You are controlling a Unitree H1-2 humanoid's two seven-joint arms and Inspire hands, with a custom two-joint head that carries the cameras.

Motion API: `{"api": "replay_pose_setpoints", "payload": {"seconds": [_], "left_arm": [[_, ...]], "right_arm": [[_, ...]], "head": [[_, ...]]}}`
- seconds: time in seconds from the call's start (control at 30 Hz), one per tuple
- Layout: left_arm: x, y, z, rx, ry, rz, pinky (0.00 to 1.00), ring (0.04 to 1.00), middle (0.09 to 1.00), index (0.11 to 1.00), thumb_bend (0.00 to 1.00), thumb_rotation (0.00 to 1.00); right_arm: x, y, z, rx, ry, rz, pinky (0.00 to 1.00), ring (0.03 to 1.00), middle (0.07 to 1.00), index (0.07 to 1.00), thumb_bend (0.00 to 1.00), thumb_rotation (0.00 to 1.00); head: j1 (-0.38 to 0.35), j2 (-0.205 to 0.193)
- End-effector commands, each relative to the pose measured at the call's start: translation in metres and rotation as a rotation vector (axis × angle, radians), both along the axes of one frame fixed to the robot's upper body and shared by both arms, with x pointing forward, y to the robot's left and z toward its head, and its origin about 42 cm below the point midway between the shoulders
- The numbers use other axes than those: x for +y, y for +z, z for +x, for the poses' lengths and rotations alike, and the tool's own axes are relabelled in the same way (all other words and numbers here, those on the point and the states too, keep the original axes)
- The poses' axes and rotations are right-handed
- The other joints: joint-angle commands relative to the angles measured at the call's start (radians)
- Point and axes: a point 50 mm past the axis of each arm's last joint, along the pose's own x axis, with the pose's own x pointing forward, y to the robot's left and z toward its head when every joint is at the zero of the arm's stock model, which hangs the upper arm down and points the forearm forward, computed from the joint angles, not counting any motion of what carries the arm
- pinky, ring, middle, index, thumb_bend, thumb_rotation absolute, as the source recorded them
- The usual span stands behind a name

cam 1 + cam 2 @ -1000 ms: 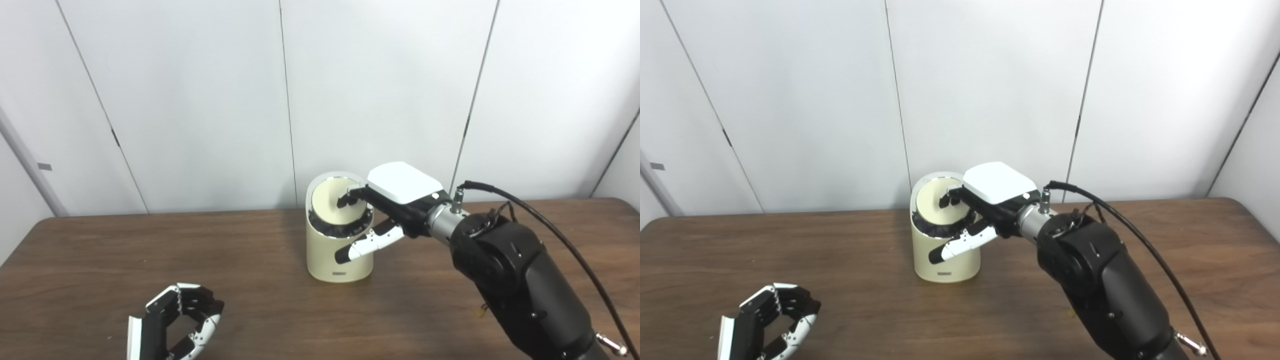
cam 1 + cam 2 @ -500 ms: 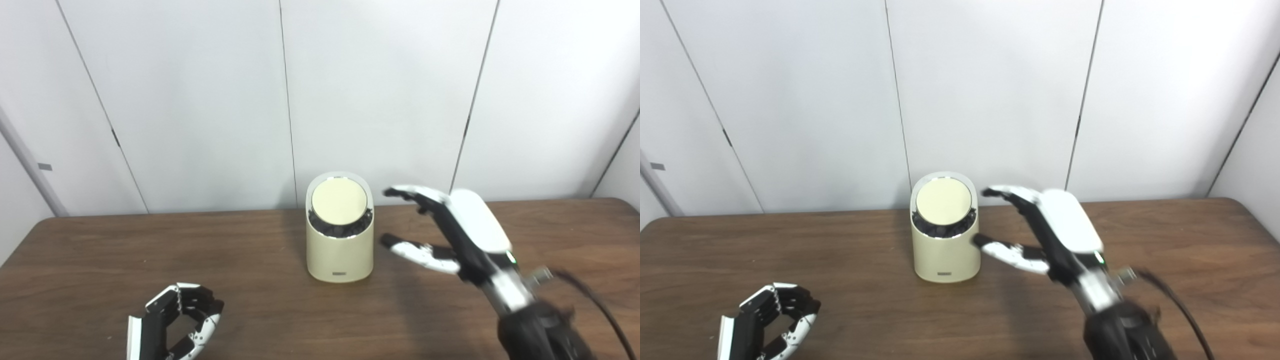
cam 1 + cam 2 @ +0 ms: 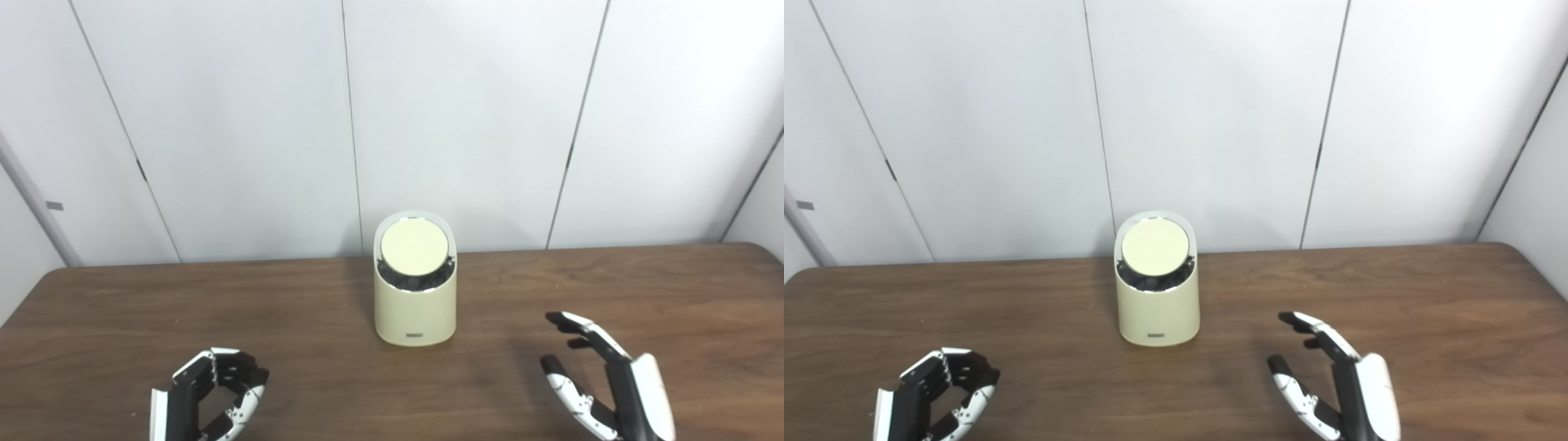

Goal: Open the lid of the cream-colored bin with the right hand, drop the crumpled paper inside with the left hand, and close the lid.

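Observation:
The cream-colored bin stands upright at the middle of the brown table. Its round lid sits tilted toward me in the slanted top, with a dark liner showing in the gap under its lower edge. No crumpled paper is in view. My left hand hovers at the front left, fingers loosely curled with a gap to the thumb and nothing inside. My right hand hovers at the front right, open, fingers spread and pointing toward the bin, well apart from it.
White wall panels rise right behind the table's far edge, close to the bin. Bare tabletop lies between the two hands and on either side of the bin.
My right hand left the bin's lid and drew back down to the front right of the table. The lid stays tilted in the rim. The left hand barely moved.

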Motion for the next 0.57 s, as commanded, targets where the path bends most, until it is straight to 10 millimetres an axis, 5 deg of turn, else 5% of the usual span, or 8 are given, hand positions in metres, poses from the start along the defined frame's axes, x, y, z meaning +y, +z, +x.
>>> {"api": "replay_pose_setpoints", "payload": {"seconds": [0.0,0.33,0.53], "left_arm": [[0.000,0.015,0.001,-0.062,-0.001,0.015,0.39,0.459,0.500,0.486,0.48,0.06],[-0.003,0.016,-0.006,-0.108,-0.003,0.043,0.38,0.454,0.501,0.486,0.48,0.06],[-0.003,0.013,-0.009,-0.131,-0.007,0.051,0.37,0.457,0.508,0.485,0.48,0.06]], "right_arm": [[0.001,0.005,-0.001,-0.072,0.008,0.042,0.60,0.706,0.720,0.698,0.25,0.60],[-0.002,-0.007,-0.002,-0.080,0.040,0.096,0.56,0.669,0.697,0.668,0.26,0.46],[-0.003,-0.005,-0.004,-0.084,0.056,0.127,0.54,0.652,0.683,0.644,0.25,0.49]], "head": [[-0.001,0.001],[0.008,0.007],[0.017,0.016]]}}
